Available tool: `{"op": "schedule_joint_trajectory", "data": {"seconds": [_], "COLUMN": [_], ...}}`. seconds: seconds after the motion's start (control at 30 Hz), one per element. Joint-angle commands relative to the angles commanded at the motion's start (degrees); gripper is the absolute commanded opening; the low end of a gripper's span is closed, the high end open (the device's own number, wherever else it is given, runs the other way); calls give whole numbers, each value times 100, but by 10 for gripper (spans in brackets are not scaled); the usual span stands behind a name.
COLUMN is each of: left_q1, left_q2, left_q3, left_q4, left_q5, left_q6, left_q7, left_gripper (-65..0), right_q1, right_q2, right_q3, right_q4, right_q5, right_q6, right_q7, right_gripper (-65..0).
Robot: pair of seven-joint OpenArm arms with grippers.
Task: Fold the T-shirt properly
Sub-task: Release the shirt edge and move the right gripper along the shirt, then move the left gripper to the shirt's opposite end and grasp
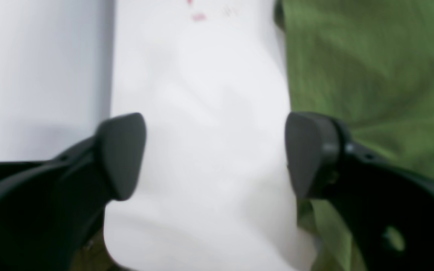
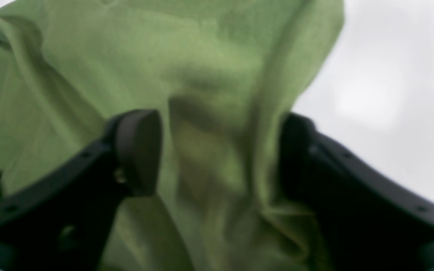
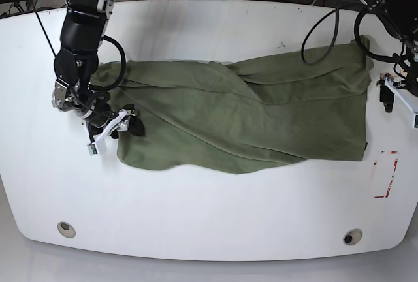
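Observation:
The olive-green T-shirt (image 3: 248, 115) lies crumpled and spread across the middle of the white table (image 3: 209, 217), with diagonal folds running over it. My right gripper (image 2: 217, 154) is open low at the shirt's left edge, and a raised fold of cloth (image 2: 209, 124) sits between its fingers. In the base view that gripper (image 3: 121, 125) is at the shirt's lower left corner. My left gripper (image 1: 215, 156) hangs open over bare table just off the shirt's right edge (image 1: 371, 75); in the base view this gripper (image 3: 392, 96) is at the far right.
Red marks (image 3: 385, 174) are drawn on the table at the right, near the shirt's lower right corner. Two round holes (image 3: 65, 228) (image 3: 353, 236) sit near the front edge. Cables (image 3: 326, 21) hang from the arm at the back right.

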Motion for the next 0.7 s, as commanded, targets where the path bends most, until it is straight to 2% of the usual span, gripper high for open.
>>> {"op": "schedule_joint_trajectory", "data": {"seconds": [0.03,0.2,0.23,0.3,0.43,0.6,0.7], "left_q1": [-53,-554,-624,-844,-1152,-1398,-1521], "left_q2": [0,0,0,0,0,0,-9], "left_q3": [0,9,9,18,18,26,185], "left_q4": [-62,-712,-826,-1152,-1635,-2207,-2593], "left_q5": [0,18,18,26,35,35,35], "left_q6": [0,0,0,127,391,848,954], "left_q7": [0,-18,-35,-35,-97,-422,-668], "left_gripper": [-25,-19,-19,-19,-19,-19,-19], "right_q1": [0,9,9,18,9,0,-9], "right_q2": [0,35,44,35,18,18,9], "right_q3": [-9,-9,-9,-9,-9,-9,-9], "right_q4": [18,9,9,9,26,9,18], "right_q5": [0,0,0,0,0,0,0], "right_q6": [0,0,0,0,0,0,0], "right_q7": [0,-9,-9,-9,-9,-9,-9], "right_gripper": [-357,-555,-575,-637,-650,-650,-650]}}
